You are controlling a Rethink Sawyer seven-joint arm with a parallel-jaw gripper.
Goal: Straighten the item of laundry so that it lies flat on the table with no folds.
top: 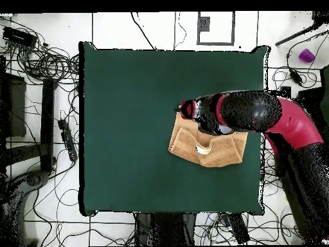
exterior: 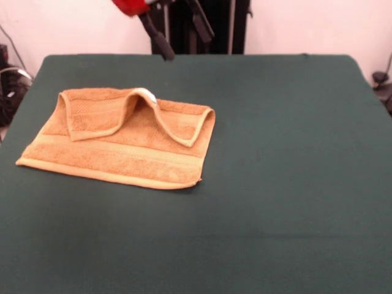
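Front view: towel [exterior: 122, 141] lies on the desk [exterior: 275, 184] just below and nearer the camera than the raised tool [exterior: 164, 46] — its far edge doubled over forward, label uppermost. Tool empty — wide open — probably lifted clear to reposition.

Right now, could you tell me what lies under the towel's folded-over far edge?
More of the towel itself: the flap doubles back onto it, the white label uppermost. The table beneath is covered.
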